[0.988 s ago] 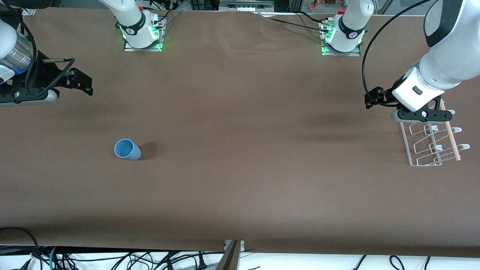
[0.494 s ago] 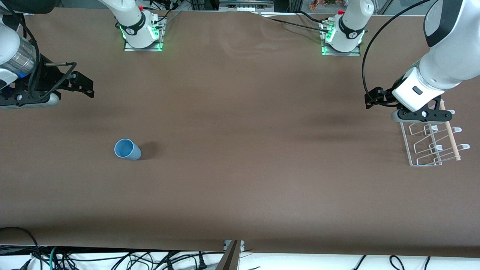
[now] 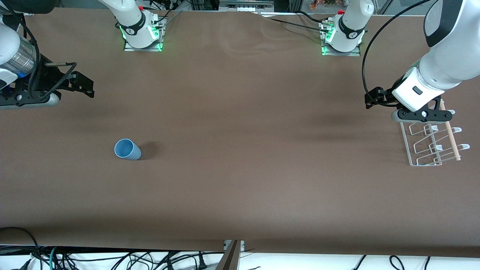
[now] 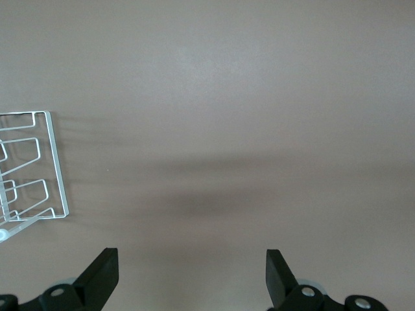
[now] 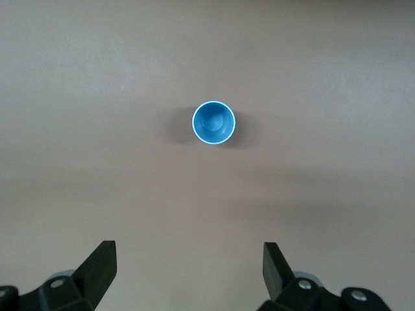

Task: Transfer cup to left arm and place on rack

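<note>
Right gripper, jaws spread wide and empty, has hardly moved over the last second and is still above bare table at its own end, so the pickup has barely begun. That cup stands upright and untouched, well apart from it. Left gripper, equally open and empty, waits high above the table, to one side of the rack.
</note>
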Controlling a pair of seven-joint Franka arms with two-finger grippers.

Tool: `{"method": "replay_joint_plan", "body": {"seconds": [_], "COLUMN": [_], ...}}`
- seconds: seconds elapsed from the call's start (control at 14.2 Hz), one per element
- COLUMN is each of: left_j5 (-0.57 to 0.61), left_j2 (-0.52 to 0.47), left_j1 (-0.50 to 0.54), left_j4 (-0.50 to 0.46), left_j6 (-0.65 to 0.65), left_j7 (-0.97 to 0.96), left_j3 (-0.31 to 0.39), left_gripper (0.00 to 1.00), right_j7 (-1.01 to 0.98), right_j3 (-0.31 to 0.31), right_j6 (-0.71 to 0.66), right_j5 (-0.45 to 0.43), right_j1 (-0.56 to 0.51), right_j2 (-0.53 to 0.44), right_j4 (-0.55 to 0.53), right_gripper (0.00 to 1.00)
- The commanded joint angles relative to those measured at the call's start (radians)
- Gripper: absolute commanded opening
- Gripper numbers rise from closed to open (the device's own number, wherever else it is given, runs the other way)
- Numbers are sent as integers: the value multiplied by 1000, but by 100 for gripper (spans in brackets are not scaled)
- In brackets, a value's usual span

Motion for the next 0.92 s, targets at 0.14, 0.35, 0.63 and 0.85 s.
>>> {"method": "replay_joint_plan", "body": {"seconds": [0.14,0.35,0.63,0.85], "left_j5": [-8,-8,-8,-8], "left_j2": [11,11,11,11], "left_j1": [-2,-2,-2,-2], "left_j4": [32,32,32,32], "left_j6": [-25,-25,-25,-25], "left_j7": [0,0,0,0], "left_j3": [1,2,1,2], "left_gripper": [100,100,100,100], "right_j7": [-1,5,1,-1], "right_j3": [3,5,5,3], "right_j6": [-64,-71,-67,-70], "right_j5": [-7,-7,-9,-2], "right_j1": [-3,-10,-10,-13], "right_j2": [-13,-7,-1,-1], "right_j4": [5,0,-1,-1], "right_gripper": [100,100,100,100]}}
